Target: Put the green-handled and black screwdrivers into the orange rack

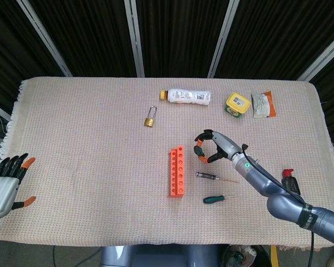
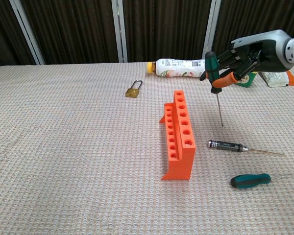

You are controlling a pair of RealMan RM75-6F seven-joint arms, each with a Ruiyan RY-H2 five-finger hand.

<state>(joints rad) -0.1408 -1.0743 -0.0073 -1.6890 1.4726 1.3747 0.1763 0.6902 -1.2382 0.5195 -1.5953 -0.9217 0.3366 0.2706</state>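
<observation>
While the right hand (image 2: 245, 56) grips a slim green-handled screwdriver (image 2: 214, 78) upright, tip down, the orange plastic rack (image 2: 179, 134) sits just to its left – long axis running near-to-far. Black metal screwdriver (image 2: 228, 145) lies flat btwn rack & a stubby teal-handled driver (image 2: 250, 180). Left hand (image 1: 5, 186) far off, fingers apart, holding nothing.
</observation>
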